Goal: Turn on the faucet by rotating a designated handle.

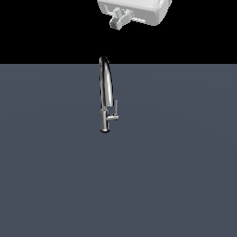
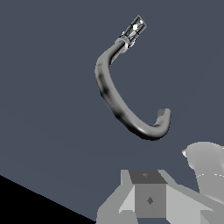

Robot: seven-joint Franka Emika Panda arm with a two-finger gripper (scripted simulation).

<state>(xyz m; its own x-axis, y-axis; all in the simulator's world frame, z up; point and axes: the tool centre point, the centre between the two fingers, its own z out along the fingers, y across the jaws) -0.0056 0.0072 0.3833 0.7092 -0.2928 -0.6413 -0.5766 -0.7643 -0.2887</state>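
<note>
Chrome is what matters here, and chrome is slick. Nearest the wrist camera sits the gripper point(image 2: 148, 199), a grey blocky mass low in that view; its fingertips are in view, but from there I cannot tell how wide the fingers stand. In the exterior view the gripper point(image 1: 119, 19) hangs at the top of the frame, well above everything else, and the small grey fingers appear close together with nothing between them, though the render is too coarse to be sure of the gap.

Farther out stands the faucet point(image 1: 105, 95), alone and upright on the dark slate-grey surface point(image 1: 176, 176), about the middle of the exterior view. Its tall arched spout point(image 2: 114, 98) curves over in a narrow gooseneck; from the wrist camera it reads as a hooked tube seen from above. Low on the body, toward the exterior view's right, a short stub carries the handle point(image 1: 115, 109), a thin lever rising beside the lower spout and close to it. In the wrist view the handle point(image 2: 134, 29) seems to be the small bright piece at the far end of the tube, but that is hard to confirm.

My judgement: the fixture is rigid metal fixed at its base, so it will not give or tip, and the lever should pivot on its stub. Being thin and polished, it could slip from a pinch. Pressing near its free upper tip, away from the spout, looks safer. The approach has not begun in earnest; gripper and faucet are well apart.
</note>
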